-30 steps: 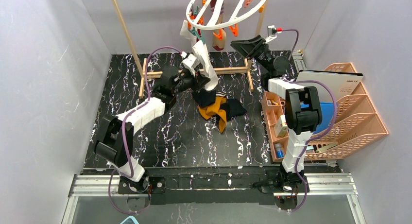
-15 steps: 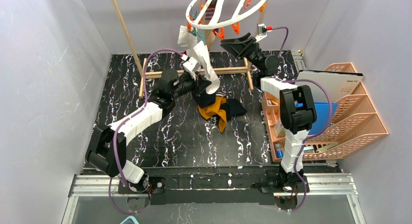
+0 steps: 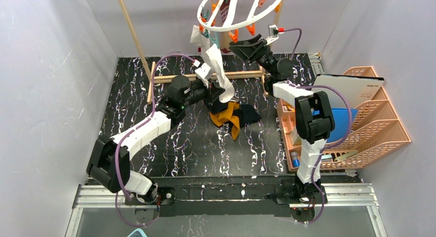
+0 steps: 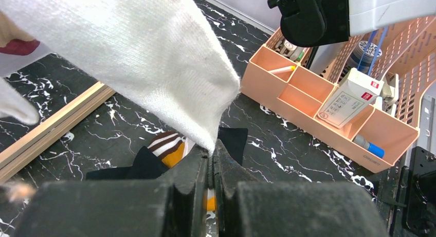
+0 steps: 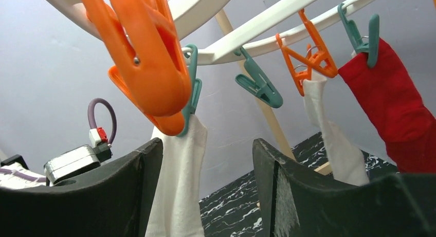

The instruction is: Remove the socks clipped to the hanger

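Observation:
The white ring hanger (image 3: 230,26) hangs at the top centre with orange and teal clothespins. A white sock (image 3: 218,70) still hangs from it, stretched down and to the right. My left gripper (image 3: 216,90) is shut on that sock's lower end (image 4: 154,52), fingertips pinching the tip (image 4: 211,153). My right gripper (image 3: 242,44) is open and raised just under the ring; an orange clothespin (image 5: 146,67) hangs above its jaws (image 5: 208,147), and a white sock (image 5: 177,196) hangs beside its left finger. Another white sock (image 5: 334,139) and a red sock (image 5: 401,103) are still clipped. Mustard, black and striped socks (image 3: 234,116) lie piled on the table.
A light wooden pole frame (image 3: 205,76) stands behind the pile. A peach organiser tray (image 3: 289,131) and peach baskets (image 3: 375,119) stand along the right edge; the tray also shows in the left wrist view (image 4: 319,93). Grey walls close in on three sides.
My right gripper has moved left and up, closer under the hanger ring. My left arm has shifted a little toward the front, still holding the white sock's end.

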You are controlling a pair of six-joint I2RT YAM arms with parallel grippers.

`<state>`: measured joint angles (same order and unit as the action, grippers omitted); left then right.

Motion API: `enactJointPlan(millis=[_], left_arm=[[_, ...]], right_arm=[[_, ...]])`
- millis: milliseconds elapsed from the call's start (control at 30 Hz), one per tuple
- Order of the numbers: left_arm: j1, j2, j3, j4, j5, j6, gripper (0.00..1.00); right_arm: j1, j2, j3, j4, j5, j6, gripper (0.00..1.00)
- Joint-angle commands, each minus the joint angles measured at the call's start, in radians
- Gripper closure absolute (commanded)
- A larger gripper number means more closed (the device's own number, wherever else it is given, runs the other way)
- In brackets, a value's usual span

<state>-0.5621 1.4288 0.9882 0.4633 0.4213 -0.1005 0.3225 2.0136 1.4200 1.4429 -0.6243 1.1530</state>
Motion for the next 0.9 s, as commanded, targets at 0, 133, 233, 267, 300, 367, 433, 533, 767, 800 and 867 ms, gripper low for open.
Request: enactJointPlan(millis=[0,133,233,267,300,367,433,533,767,800,867], left_arm=[[-0.010,-0.062,-0.014,-0.031,-0.039,0.021,1.00],[-0.011,-0.059,-0.015,-0.030,-0.052,0.026,1.00],[-0.016,-0.054,-0.015,-0.025,-0.060,0.022,1.00],[-0.019,-0.055,-0.016,-0.026,-0.067,0.024,1.00],[-0.022,-0.057,-0.017,-0.024,-0.075,0.026,1.00],[-0.030,-0.058,-0.019,-0.025,-0.100,0.033,1.00],[-0.039,-0.057,-0.020,-0.026,-0.121,0.043,1.00],[-0.058,-0.055,-0.030,-0.026,-0.164,0.063,1.00],[-0.097,-0.057,-0.053,-0.032,-0.296,0.109,1.00],[-0.105,-0.057,-0.054,-0.032,-0.317,0.125,1.00],[-0.125,-0.055,-0.056,-0.030,-0.360,0.143,1.00]], right_arm=[[0.016,-0.040,-0.006,0.044,0.047,-0.041,0.28],[0.033,-0.161,-0.134,-0.067,0.131,-0.186,0.29],[0.071,-0.290,-0.204,-0.298,0.248,-0.386,0.31],[0.095,-0.336,-0.214,-0.382,0.303,-0.470,0.31],[0.123,-0.375,-0.215,-0.459,0.360,-0.543,0.31],[0.179,-0.435,-0.191,-0.614,0.462,-0.661,0.31],[0.221,-0.467,-0.147,-0.751,0.563,-0.720,0.32],[0.250,-0.481,-0.086,-0.913,0.661,-0.742,0.33],[0.327,-0.482,0.033,-1.156,0.883,-0.818,0.33],[0.334,-0.475,0.061,-1.184,0.903,-0.829,0.33],[0.346,-0.458,0.121,-1.247,0.934,-0.845,0.33]])
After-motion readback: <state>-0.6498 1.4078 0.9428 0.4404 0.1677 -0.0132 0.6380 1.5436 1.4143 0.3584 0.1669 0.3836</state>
